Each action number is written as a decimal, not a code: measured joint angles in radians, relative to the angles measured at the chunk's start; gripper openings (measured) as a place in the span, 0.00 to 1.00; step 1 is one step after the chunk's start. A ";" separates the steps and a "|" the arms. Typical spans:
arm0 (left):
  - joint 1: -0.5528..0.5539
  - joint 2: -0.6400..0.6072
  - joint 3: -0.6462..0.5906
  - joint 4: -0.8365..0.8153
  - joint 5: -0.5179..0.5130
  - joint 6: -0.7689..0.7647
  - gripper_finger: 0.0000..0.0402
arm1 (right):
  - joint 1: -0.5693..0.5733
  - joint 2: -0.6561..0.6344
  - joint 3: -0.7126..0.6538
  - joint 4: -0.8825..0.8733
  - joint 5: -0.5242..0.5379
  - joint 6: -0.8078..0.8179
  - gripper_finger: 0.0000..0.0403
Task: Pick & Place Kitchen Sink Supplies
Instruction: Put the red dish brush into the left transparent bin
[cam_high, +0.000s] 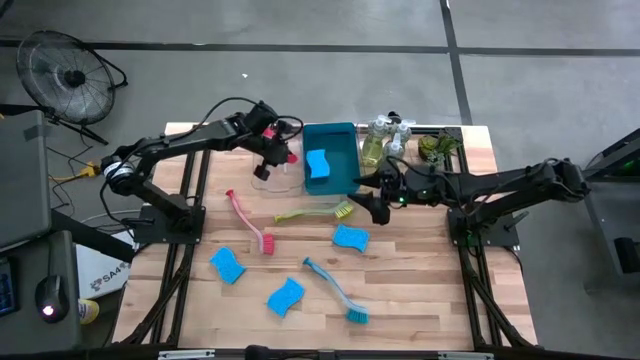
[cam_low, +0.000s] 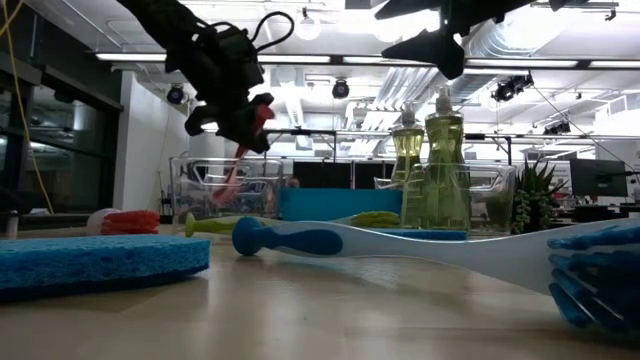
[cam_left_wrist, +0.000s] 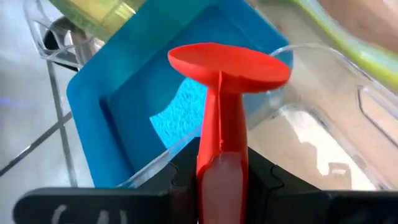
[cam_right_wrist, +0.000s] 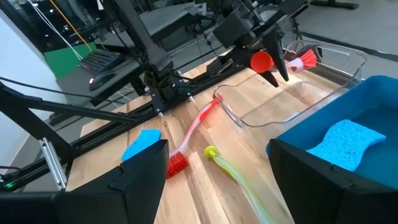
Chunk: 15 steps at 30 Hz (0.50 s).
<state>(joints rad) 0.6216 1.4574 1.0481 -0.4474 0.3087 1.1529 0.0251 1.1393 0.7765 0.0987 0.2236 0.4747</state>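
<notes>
My left gripper (cam_high: 276, 143) is shut on a red dish brush (cam_right_wrist: 292, 61) above the clear tray (cam_high: 278, 182), left of the blue bin (cam_high: 345, 135). A blue sponge (cam_high: 318, 165) lies in the bin. My right gripper (cam_high: 376, 200) hovers open by the bin's near right corner, with nothing between its fingers (cam_right_wrist: 143, 180). Flat on the table lie a pink brush (cam_high: 246, 222), a yellow-green brush (cam_high: 315, 212), a teal brush (cam_high: 335, 290) and three blue sponges (cam_high: 350, 238), (cam_high: 228, 265), (cam_high: 285, 296). Three pump bottles (cam_high: 375, 142) stand to the right of the bin. My left gripper pinches the red brush's handle (cam_left_wrist: 221, 155) between its two fingers, slanting down from the table's left. The handle's round disc end (cam_left_wrist: 227, 62) sticks out past the fingertips. The bristle head (cam_right_wrist: 306, 59) is on the other side. The brush is lifted clear over the tray.
A small potted plant (cam_high: 436, 148) stands at the far right beside the bottles. Bare wood shows along the table's near edge and at its near right. A floor fan (cam_high: 65, 75) stands off the table at the far left.
</notes>
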 joint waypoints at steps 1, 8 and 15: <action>0.000 0.000 0.000 -0.008 -0.008 0.018 0.17 | 0.005 0.000 0.000 -0.003 0.009 0.000 0.67; 0.000 0.000 0.000 -0.055 -0.037 0.073 0.17 | 0.024 0.000 0.000 -0.008 0.049 -0.003 0.67; 0.000 0.000 0.000 -0.062 -0.050 0.074 0.17 | 0.024 0.000 0.000 -0.010 0.051 -0.003 0.67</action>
<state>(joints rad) 0.6216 1.4574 1.0481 -0.5091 0.2582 1.2266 0.0490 1.1396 0.7765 0.0890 0.2745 0.4718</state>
